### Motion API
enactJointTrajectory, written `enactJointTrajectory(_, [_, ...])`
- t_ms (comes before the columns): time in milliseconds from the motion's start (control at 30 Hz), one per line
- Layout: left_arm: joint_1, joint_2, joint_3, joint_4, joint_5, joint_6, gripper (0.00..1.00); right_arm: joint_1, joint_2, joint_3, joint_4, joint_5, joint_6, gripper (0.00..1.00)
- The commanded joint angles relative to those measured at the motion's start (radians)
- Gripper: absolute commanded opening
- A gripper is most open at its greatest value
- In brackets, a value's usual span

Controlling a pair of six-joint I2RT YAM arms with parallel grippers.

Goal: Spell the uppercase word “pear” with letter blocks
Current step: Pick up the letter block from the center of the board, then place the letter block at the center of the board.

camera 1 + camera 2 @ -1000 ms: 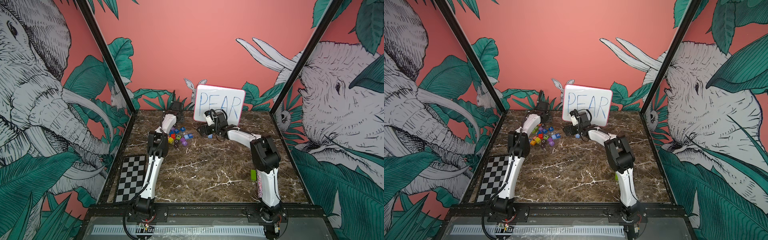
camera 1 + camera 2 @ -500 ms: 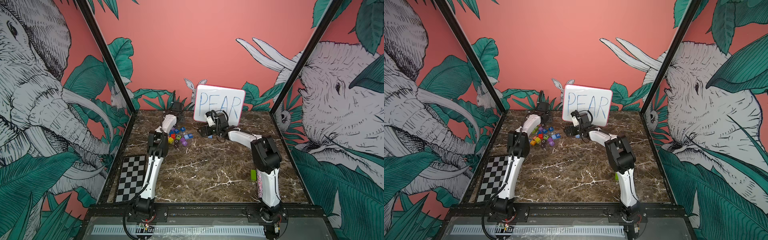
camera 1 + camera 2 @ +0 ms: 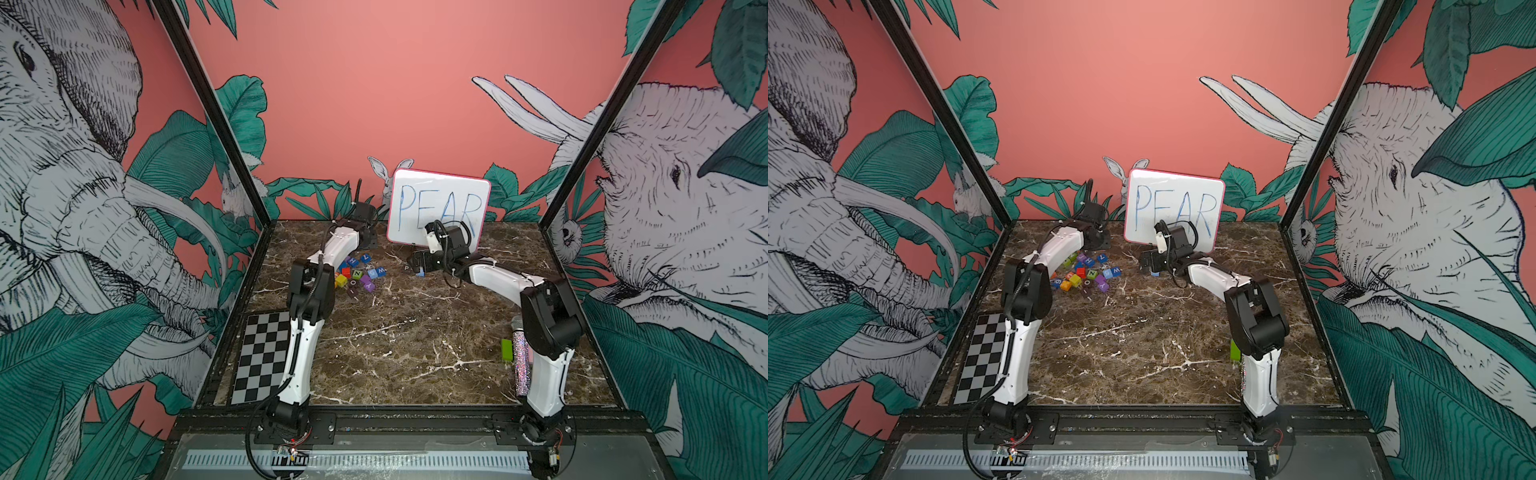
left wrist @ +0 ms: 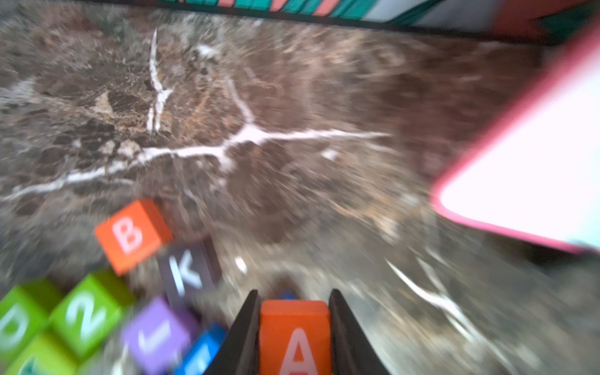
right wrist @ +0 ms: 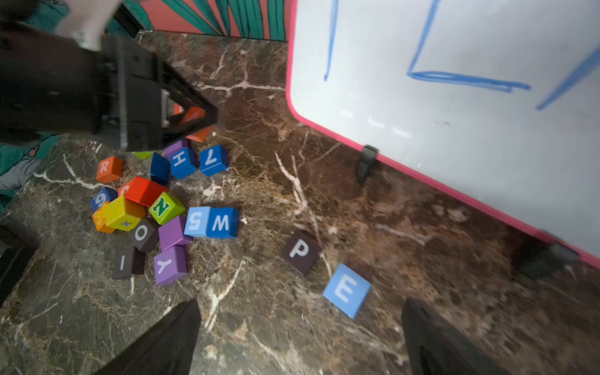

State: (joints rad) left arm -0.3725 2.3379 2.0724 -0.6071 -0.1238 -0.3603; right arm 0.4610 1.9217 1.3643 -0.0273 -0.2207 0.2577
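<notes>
Left claw (image 4: 293, 300) clenched on orange A block (image 4: 295, 339), right claw (image 5: 300, 305) released (blue E (image 5: 346, 290) nearby)

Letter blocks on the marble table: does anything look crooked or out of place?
The maroon P block and light blue E block lie side by side but twisted at different angles, not in a neat row. The remaining blocks are a jumbled heap, some tipped onto others.

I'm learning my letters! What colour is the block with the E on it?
The E block is light blue, clearest in the right wrist view.
</notes>
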Motion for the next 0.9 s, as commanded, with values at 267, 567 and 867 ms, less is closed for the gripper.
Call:
enactJointTrajectory(267, [-0.253,-0.140,-0.111,0.037,-0.031,-0.134,0.28,-0.037,-0.215,-0.358,0.029,0.119,0.079,0.99])
enactJointTrajectory(567, [-0.396,0.015,0.045,0.020,-0.017,-0.197,0.27,-0.111,-0.310,-0.527,0.037,0.132,0.196,0.99])
enactJointTrajectory(867, [-0.414,0.106,0.127,0.010,-0.035,-0.213,0.27,-0.137,-0.370,-0.578,0.056,0.140,0.222,0.99])
